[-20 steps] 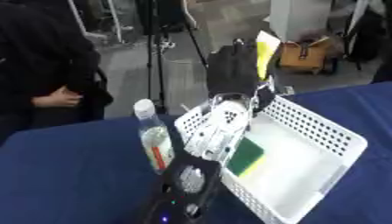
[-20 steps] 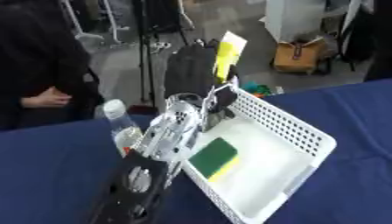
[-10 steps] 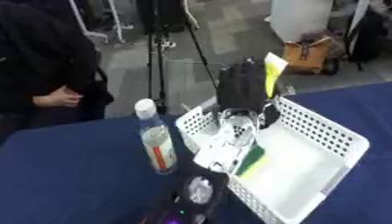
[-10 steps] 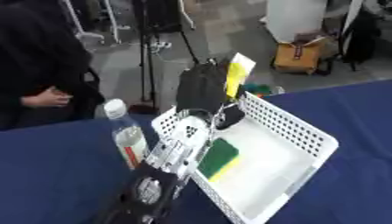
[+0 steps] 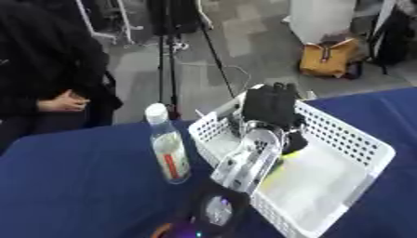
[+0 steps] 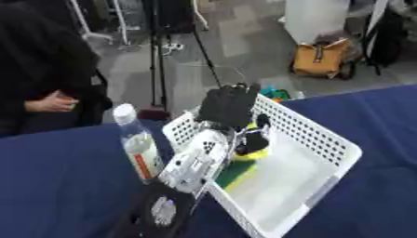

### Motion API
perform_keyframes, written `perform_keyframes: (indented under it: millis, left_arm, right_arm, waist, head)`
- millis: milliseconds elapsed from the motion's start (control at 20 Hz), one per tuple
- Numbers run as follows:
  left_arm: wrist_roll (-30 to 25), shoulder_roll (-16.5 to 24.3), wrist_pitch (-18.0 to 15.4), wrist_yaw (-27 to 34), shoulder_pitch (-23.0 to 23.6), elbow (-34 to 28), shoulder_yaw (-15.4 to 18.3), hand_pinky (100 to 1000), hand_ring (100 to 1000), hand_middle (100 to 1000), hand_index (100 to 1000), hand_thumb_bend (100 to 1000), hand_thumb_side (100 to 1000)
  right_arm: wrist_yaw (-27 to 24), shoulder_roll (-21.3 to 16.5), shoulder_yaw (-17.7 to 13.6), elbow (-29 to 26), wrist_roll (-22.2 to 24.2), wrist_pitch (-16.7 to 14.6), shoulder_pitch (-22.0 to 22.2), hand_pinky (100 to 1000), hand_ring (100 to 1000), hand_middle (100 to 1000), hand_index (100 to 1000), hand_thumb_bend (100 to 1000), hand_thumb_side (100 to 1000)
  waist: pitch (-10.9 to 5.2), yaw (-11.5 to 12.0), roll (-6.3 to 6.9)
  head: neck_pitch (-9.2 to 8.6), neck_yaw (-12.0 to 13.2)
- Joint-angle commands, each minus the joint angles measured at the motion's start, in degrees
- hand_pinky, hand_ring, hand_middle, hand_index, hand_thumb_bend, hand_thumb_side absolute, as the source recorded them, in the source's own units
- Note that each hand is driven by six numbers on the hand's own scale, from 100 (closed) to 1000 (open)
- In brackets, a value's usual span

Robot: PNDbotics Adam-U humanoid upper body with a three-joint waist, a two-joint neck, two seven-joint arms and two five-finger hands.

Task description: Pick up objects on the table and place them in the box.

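My left hand [image 5: 269, 106] reaches up from the bottom edge and hangs over the back of the white perforated basket [image 5: 368, 145]. Its fingers point down into the basket, curled above a yellow sponge [image 6: 244, 155] that sits low against the basket floor. A green-and-yellow sponge [image 6: 234, 171] lies flat in the basket right beside it, partly hidden by my forearm. A clear plastic bottle [image 5: 169, 148] with a white cap and a red label stands upright on the blue table [image 5: 73, 181], just left of the basket. My right hand shows in neither view.
A person in black sits past the table's far left edge [image 5: 49, 88], hands off the table. A tripod [image 5: 167, 56] and a yellow bag [image 5: 330, 58] stand on the floor behind. Blue tabletop stretches to the left of the bottle and to the right of the basket.
My left hand has lowered from holding the yellow sponge upright above the basket to just over it. The camera has barely moved. The bottle and the basket have stayed put.
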Motion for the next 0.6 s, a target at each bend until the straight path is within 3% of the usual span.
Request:
perform_keyframes:
  millis: [50, 150, 250, 300, 500, 600]
  left_arm:
    - [-4.06, 0.63, -1.95, 0.65, -1.34, -3.09, -0.23, 377, 665, 885, 1000, 100, 664]
    - [-5.11, 0.74, -2.48, 0.98, -1.32, -4.03, -0.18, 412, 703, 906, 1000, 100, 681]
    - [-5.59, 0.77, -2.8, 1.46, -1.39, -4.72, -0.2, 689, 911, 999, 1000, 100, 752]
    - [-5.73, 0.82, -2.93, 1.79, -1.43, -5.0, -0.2, 743, 948, 1000, 1000, 100, 764]
    - [-5.71, 1.04, -3.18, 3.06, -1.51, -6.04, -0.17, 845, 1000, 1000, 1000, 100, 761]
    - [-5.22, 1.13, -3.19, 3.47, -1.51, -6.52, -0.18, 845, 1000, 1000, 1000, 100, 753]
  right_arm:
    - [-0.6, -0.21, 0.14, -0.67, -0.01, -0.01, -0.54, 625, 507, 489, 589, 100, 755]
    - [-0.63, -0.2, 0.14, -0.67, 0.0, 0.01, -0.53, 625, 507, 489, 590, 100, 755]
    - [-0.68, -0.17, 0.19, -0.67, 0.05, 0.0, -0.55, 625, 507, 489, 589, 100, 754]
    - [-0.69, -0.16, 0.21, -0.67, 0.09, -0.02, -0.55, 625, 507, 489, 589, 100, 754]
    - [-0.76, -0.13, 0.24, -0.67, 0.2, -0.05, -0.52, 625, 507, 489, 589, 100, 754]
    - [-0.79, -0.12, 0.25, -0.67, 0.21, -0.05, -0.53, 625, 507, 489, 589, 100, 754]
  waist:
    - [-1.24, -0.12, -0.83]
    - [-1.23, -0.11, -0.84]
    - [-1.21, -0.13, -0.82]
    - [-1.21, -0.14, -0.82]
    - [-1.25, -0.11, -0.86]
    - [-1.28, -0.11, -0.9]
  head:
    - [-0.17, 0.03]
    - [-0.18, 0.01]
    - [-0.2, 0.0]
    - [-0.21, -0.01]
    - [-0.28, -0.11]
    - [-0.43, -0.18]
